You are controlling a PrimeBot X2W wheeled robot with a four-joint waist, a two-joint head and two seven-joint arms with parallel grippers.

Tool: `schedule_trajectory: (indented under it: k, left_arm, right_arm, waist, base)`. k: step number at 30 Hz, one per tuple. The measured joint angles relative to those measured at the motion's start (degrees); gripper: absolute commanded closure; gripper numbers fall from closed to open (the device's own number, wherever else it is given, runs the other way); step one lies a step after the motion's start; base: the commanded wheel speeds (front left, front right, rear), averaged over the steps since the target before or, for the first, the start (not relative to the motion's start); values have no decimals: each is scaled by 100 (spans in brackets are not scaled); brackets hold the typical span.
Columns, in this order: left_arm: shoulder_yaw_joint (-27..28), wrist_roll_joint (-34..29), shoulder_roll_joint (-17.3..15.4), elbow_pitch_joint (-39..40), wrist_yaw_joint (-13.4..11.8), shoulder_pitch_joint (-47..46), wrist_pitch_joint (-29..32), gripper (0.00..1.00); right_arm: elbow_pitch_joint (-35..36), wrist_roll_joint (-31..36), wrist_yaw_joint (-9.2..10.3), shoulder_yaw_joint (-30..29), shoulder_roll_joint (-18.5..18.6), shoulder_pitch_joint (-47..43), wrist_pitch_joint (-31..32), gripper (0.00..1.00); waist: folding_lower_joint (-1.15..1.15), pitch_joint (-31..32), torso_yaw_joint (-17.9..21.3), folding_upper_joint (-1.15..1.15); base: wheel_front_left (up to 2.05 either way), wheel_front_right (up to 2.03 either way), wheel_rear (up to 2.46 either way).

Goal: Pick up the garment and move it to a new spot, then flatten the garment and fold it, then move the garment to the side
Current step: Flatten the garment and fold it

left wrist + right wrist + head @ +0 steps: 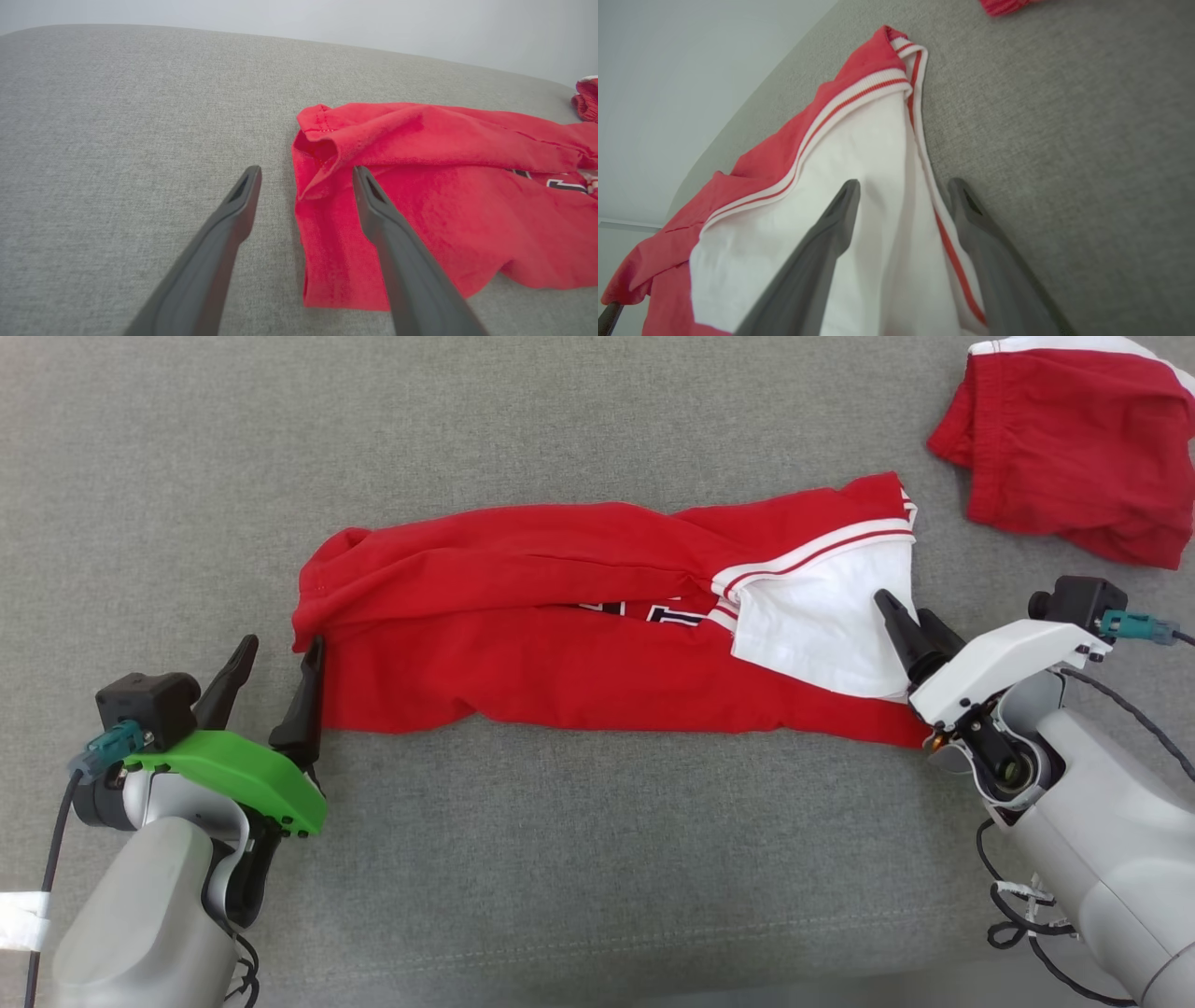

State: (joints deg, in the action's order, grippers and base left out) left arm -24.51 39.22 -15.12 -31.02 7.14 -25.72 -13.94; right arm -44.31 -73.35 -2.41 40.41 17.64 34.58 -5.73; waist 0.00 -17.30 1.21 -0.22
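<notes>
Grey woven fabric surface carries a red garment with a white, stripe-trimmed panel, lying loosely folded lengthwise across the middle. A second crumpled red garment lies apart at the far right corner. Left fingers stand spread and grip nothing: one is at the garment's left end, the other over bare surface. Right fingers are likewise spread and hold nothing, poised over the white panel at the right end. Contact with the cloth cannot be confirmed.
</notes>
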Motion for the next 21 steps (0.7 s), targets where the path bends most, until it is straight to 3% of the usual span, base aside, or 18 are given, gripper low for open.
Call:
schedule_trajectory:
  k: [3,4,11,21]
  left_arm:
    - [1,0,1,-3,0,0,-15,0]
    - [1,0,1,-4,0,0,-27,0]
    - [34,1,0,-54,1,1,-31,0]
    - [42,1,2,-94,18,4,-32,0]
  right_arm:
    - [-18,-43,-9,-3,-13,35,76,87]
    - [-30,-53,-14,-3,-18,41,79,100]
    - [-100,-85,-146,71,-181,52,233,100]
    - [-179,-65,-236,41,-116,52,73,100]
  waist:
    - [0,-1,-22,0]
    - [0,0,-31,0]
    - [0,50,-45,0]
    - [0,168,88,0]
  base:
    - [0,0,0]
    - [0,0,0]
    - [0,0,0]
    - [0,0,0]
